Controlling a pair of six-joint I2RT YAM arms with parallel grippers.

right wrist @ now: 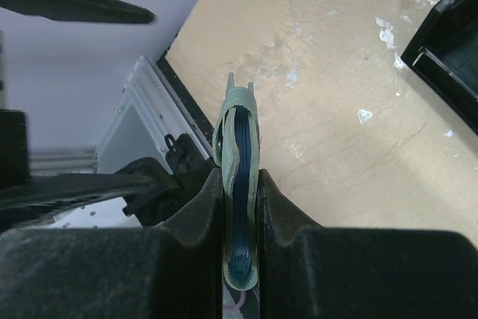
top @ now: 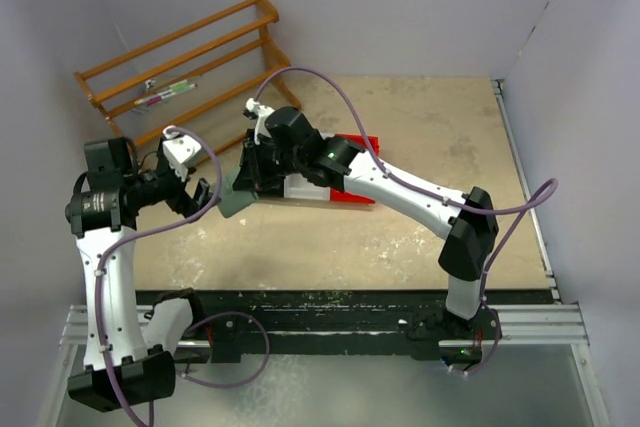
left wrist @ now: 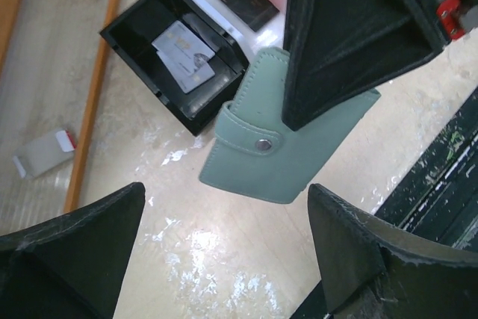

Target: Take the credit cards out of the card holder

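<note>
Top view: the right gripper (top: 250,175) pinches the card holder (top: 235,199) off the table, and the left gripper (top: 203,197) hangs spread wide beside it

Left wrist view: two silvery credit cards (left wrist: 185,54) lie in the black bin (left wrist: 128,41), a black card (left wrist: 246,1) lies just beyond that bin, and the holder hangs just in front of it, flap snapped

Right wrist view: the jaws clamp the holder's edge near the black bin (right wrist: 448,42). I cannot tell whether any cards are left inside, so the task may not be done yet

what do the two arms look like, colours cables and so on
The left arm and right arm have white links with black joints. A lilac cable loops along each. The fingers are black, wedge-shaped and rough-textured. A small green light glows on the right arm's wrist.
</note>
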